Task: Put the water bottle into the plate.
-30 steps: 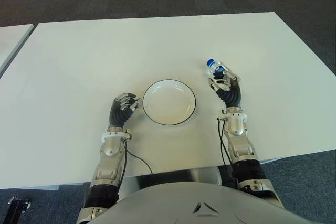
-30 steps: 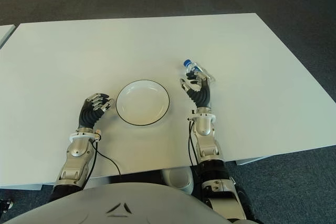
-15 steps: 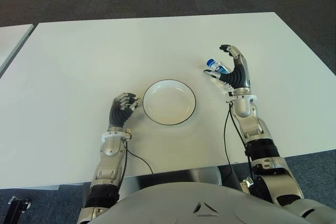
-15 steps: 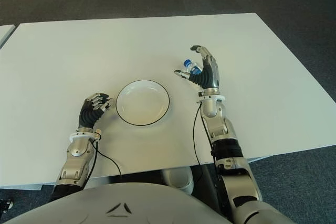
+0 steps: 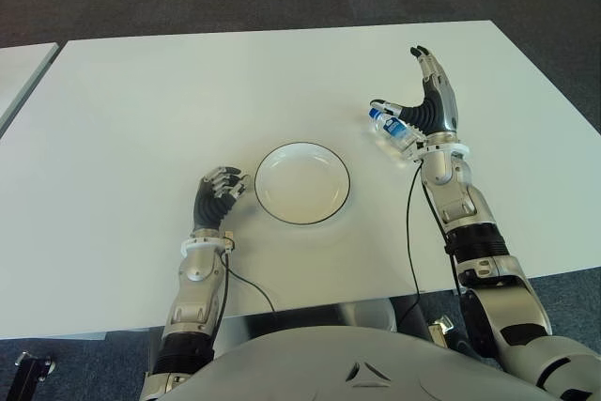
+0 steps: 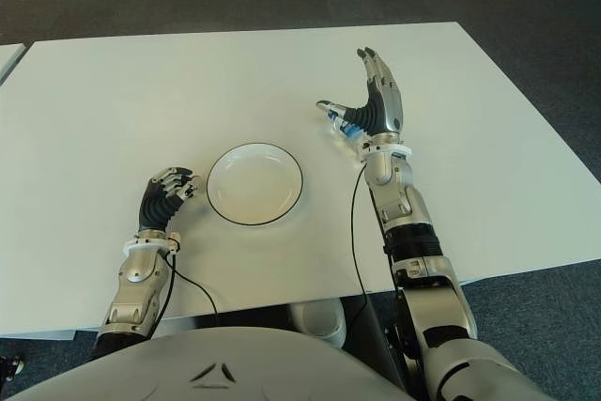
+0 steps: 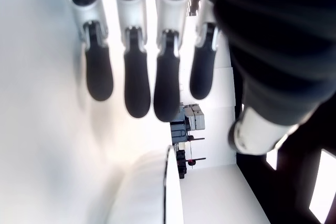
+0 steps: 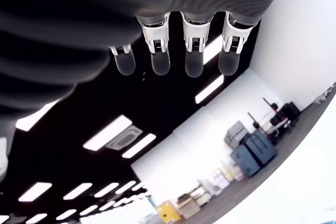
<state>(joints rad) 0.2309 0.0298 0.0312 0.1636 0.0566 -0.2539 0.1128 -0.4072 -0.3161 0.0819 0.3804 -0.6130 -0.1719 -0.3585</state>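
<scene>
Your head cameras give you the whole layout. The right hand [image 5: 429, 105] is raised over the right half of the white counter [image 5: 141, 110] with its fingers straight and spread and the thumb stuck out toward the plate side, holding nothing. The water bottle [image 5: 392, 128] lies on its side on the counter, just at the base of that palm, its blue cap pointing toward the far left. Only the cap end and a bit of the clear body show past the thumb and wrist, so you cannot tell from here whether the palm touches it.

Your right wrist view adds only the state of the hand: four extended fingertips [image 8: 193, 65] against ceiling lights and a far wall, with no bottle between them. It shows part of the counter at the lower right.

The plate [image 5: 269, 202], white with a dark rim, sits near the middle of the counter toward the near edge, well apart from the bottle and to its left.

The left hand [image 5: 218, 196] shows just left of the plate, fingers curled and gripping nothing. Its wrist view shows those dark fingertips [image 7: 137, 82] close over the counter surface, with the plate's rim [image 7: 170, 182] in view beyond them.
</scene>
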